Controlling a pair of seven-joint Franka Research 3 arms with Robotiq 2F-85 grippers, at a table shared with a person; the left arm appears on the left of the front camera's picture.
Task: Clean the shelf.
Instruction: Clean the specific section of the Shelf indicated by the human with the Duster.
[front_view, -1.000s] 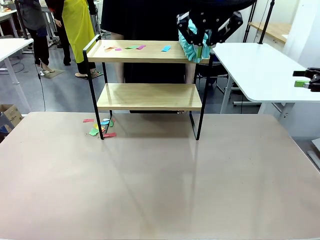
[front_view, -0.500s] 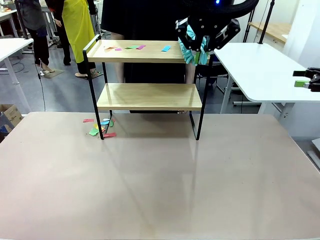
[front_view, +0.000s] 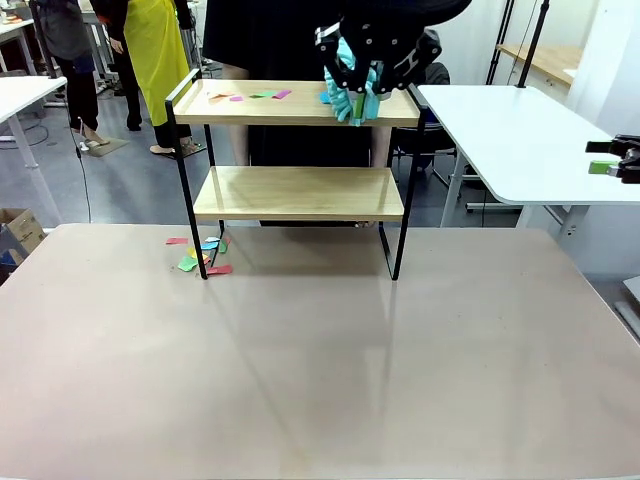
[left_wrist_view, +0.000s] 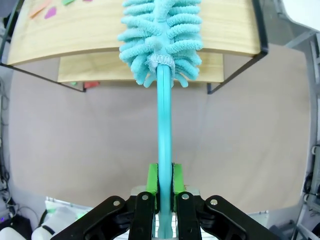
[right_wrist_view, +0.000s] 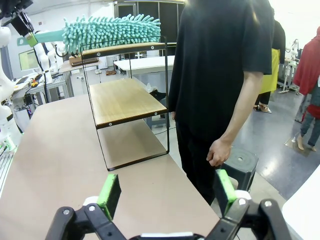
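Note:
The shelf stands at the table's far side, two wooden boards in a black frame. My left gripper hovers over the right part of the top board, shut on the handle of a teal duster whose fluffy head rests on that board. In the left wrist view the green pads clamp the duster handle, and the duster head lies across the top board. Coloured paper scraps lie on the board's left half. My right gripper is open and holds nothing, off to the shelf's side.
More paper scraps lie on the table by the shelf's left front leg. A person in black stands right behind the shelf. A white table stands at the right, and my right gripper shows at the right edge.
My left gripper has carried the duster leftward along the top board, from its right end toward the middle. The right gripper has stayed put.

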